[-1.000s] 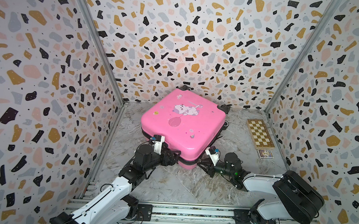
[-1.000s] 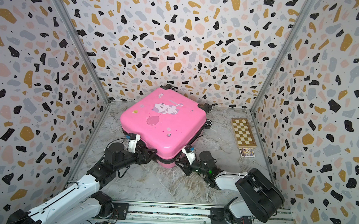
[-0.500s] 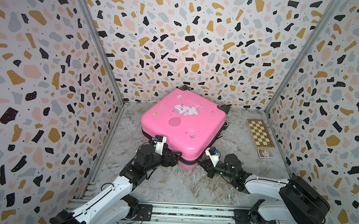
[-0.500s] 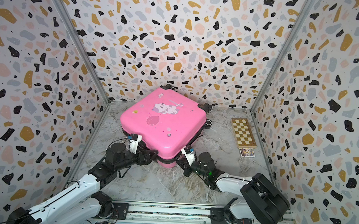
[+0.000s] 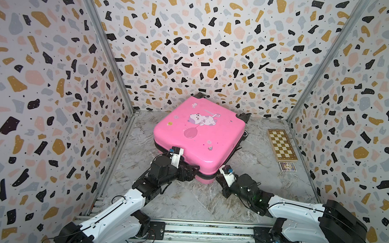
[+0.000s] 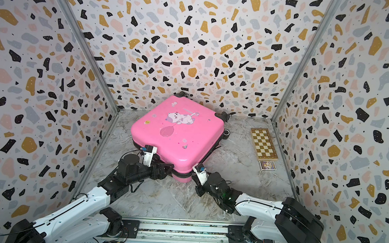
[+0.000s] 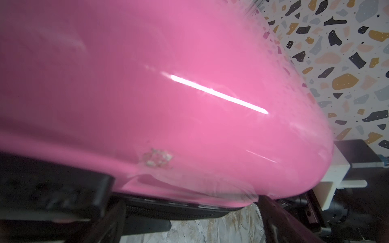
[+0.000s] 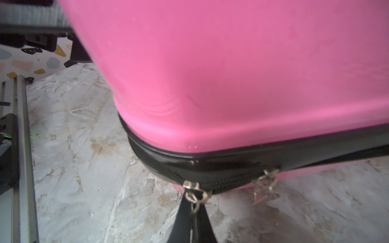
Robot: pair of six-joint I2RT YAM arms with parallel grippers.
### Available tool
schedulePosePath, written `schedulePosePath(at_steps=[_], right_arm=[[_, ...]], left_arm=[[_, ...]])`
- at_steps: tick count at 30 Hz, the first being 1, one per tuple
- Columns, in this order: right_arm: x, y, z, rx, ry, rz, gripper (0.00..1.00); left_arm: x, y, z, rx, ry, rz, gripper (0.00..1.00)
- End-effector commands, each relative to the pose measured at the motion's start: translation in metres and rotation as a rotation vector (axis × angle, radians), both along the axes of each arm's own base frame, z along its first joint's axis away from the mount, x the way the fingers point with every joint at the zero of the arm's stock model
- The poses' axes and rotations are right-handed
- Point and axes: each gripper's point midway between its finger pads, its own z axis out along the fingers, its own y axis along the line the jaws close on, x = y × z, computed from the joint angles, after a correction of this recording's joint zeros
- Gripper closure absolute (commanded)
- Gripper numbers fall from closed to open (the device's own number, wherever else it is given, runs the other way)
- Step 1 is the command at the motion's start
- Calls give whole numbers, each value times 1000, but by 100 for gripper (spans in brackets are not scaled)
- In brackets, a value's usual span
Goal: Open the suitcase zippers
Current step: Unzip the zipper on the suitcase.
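Suitcase (image 5: 197, 136): lies flat, cat print up, on the marble floor (image 5: 198, 196) toward the back wall; one corner points at the robot; shells closed
Zippers (image 8: 227, 185): black band round the seam; teeth meshed at the near corner; a pull (image 8: 190, 190) and a second pull (image 8: 266, 183) sit close together there
Right gripper (image 8: 194, 210): pressed together on the nearer pull's tab, low at that corner
Left gripper (image 5: 189, 172): spread wide against the near-left side by the seam; holds nothing
Step in hand: likely the first draw; best kept low and along the band, following the corner's curve, not tugging outward; the left arm should brace the shell against sliding
Since a second ago: right jaws have gone from slightly parted to closed; the right elbow has swung outward; suitcase and left arm have shifted slightly right
Around: chessboard (image 5: 281, 144) well apart, to the right
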Motion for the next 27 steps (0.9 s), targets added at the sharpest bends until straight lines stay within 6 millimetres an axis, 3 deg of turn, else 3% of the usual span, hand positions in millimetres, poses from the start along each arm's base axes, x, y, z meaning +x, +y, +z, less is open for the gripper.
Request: schedulePosePath(at_steps=[1,13,16,22,27], right_arm=[[-20,13,5,-59,-30,73,100],[-53,47,7,-125,-27,171,100],[-52,37,-2,-142,20,118,100],[-50,-1,-29,-183,142,-45,100],[-49,-31,-32,-157,195,-169,100]], left_arm=[[6,-13,25,-28,-88,-33,1],[-1,-25,30,-25,-112,-80,1],[-5,-15,39,-18,-157,-35,0],[-4,26,59,61,-208,145,0],[4,46,61,130,-158,258,0]])
